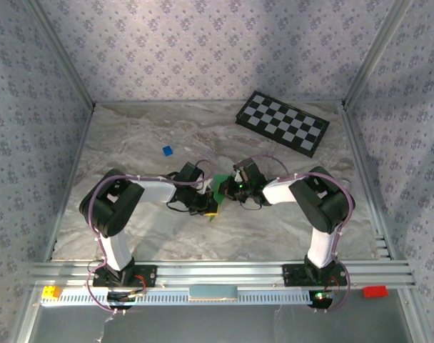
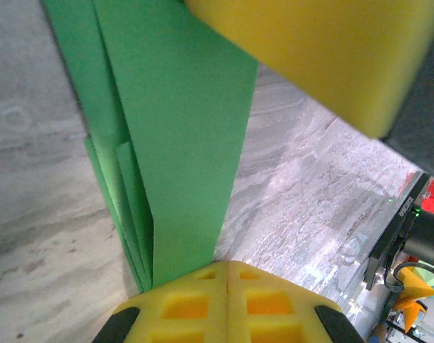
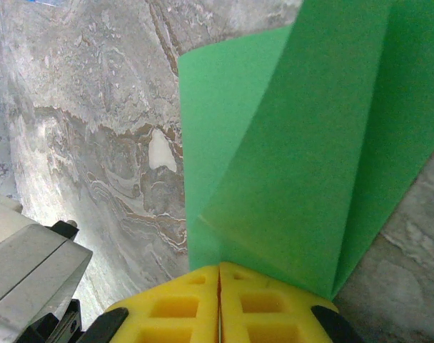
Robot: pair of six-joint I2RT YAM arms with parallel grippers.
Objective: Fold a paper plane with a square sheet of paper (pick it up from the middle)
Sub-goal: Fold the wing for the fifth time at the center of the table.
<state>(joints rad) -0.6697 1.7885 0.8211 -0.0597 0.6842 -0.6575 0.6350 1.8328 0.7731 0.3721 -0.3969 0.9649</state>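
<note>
The green paper [image 1: 221, 184] is at the middle of the tabletop [image 1: 131, 136], caught between the two arms where they meet. It lies nearer than the checkerboard [image 1: 281, 123] at the far right and to the right of the small blue block [image 1: 167, 151].

The left pincer [image 2: 226, 275] has its yellow fingers pressed together on one end of the paper. In its wrist view several folded layers fan out from the closed tips, with one broad panel lying over them. The right pincer [image 3: 218, 277] is likewise clamped on the paper, its fingers meeting without a gap. A creased flap rises from them, with a slanting fold line across it. Whether any part of the paper rests on the marble I cannot tell.

The paper looks thin and very light, so weight should be no concern. It is probably limp across its flat stretches and stiffer along the creases. The best hold is likely close to a fold, where the stacked layers give the pads something firm. If the pincers push toward each other it may buckle, and a hard pull apart may tear it. The smooth layers could also slide over one another and spoil the alignment.
</note>
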